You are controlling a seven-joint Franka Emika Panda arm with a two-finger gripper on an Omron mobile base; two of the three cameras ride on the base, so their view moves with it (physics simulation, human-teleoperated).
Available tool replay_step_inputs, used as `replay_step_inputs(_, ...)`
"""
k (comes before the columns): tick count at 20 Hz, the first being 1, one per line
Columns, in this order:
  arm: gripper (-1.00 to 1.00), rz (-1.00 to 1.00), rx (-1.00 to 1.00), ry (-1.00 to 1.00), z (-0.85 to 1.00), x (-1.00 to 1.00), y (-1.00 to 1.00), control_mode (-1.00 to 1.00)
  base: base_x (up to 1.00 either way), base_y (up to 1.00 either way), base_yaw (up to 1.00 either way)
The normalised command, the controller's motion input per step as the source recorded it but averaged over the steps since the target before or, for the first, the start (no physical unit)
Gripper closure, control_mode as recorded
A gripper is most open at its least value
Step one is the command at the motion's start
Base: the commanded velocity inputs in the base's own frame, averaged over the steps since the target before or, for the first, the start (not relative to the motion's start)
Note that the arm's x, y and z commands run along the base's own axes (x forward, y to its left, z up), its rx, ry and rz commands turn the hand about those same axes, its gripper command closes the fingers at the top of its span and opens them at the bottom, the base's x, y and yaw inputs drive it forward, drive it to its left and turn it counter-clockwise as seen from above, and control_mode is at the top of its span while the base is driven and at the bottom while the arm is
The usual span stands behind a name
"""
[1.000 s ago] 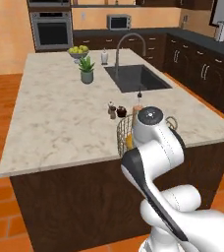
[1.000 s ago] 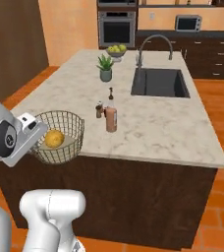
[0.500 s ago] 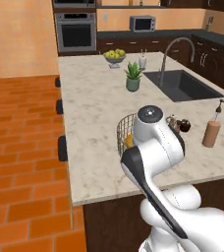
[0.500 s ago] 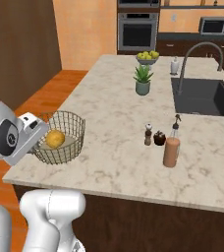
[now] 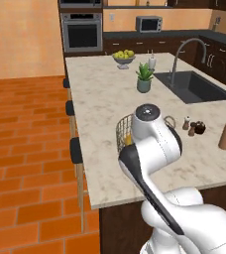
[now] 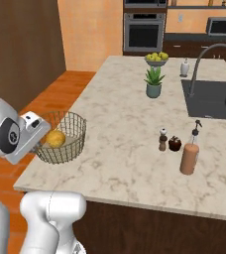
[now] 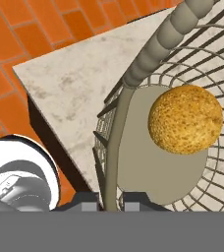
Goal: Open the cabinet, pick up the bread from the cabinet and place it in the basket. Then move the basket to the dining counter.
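I have the gripper (image 7: pixel 109 204) clamped on the basket (image 6: pixel 61 137) rim, bread (image 6: pixel 55 139) inside; near the counter (image 6: pixel 130 129) edge, it could tip off.

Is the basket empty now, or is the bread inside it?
Not empty: the bread lies inside the basket, on its flat base, with the wire wall around it.

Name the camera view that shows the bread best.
The hand view: the bread lies large and unobstructed inside the basket. The right base view shows it small behind mesh; the left base view gives a sliver beside the arm.
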Motion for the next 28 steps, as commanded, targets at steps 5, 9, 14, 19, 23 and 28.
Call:
replay_step_inputs(5,1.0,0.0,0.0,0.09,-0.01,1.0,-0.59,-1.0,0.0,0.0,0.0)
replay_step_inputs(9,1.0,-0.01,0.0,0.07,-0.06,1.0,-0.99,-1.0,0.0,0.0,0.0)
replay_step_inputs(14,1.0,-0.03,0.0,0.1,-0.21,1.0,-0.97,-1.0,0.0,0.0,0.0)
replay_step_inputs(19,1.0,0.0,0.01,0.07,-0.54,1.0,-0.24,-1.0,0.0,0.0,0.0)
replay_step_inputs(23,1.0,0.0,0.0,0.0,-0.38,0.9,-0.03,-1.0,0.0,0.0,0.0)
replay_step_inputs(28,1.0,-0.05,0.0,0.0,-0.62,0.5,-0.01,-1.0,0.0,0.0,0.0)
